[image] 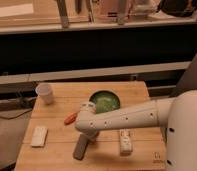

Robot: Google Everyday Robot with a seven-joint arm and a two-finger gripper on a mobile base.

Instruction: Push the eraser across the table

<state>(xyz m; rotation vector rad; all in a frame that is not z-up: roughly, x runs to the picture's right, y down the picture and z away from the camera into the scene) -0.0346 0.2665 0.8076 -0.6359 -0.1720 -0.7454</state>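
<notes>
A pale cream block (39, 135) lies at the worktop's (142, 147) nine o'clock edge, a white cup (44, 93) at ten. The eraser (81, 147) rests near the front edge at about seven o'clock, the gripper (90, 135) hidden behind the arm directly above it; whether its fingers are open cannot be told. The push looks barely begun, with most of the worktop left to cross.

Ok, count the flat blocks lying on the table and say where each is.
2. The pale cream block lies near the table's left edge. The dark grey eraser lies near the front, just below the gripper. The arm could hide more.
</notes>
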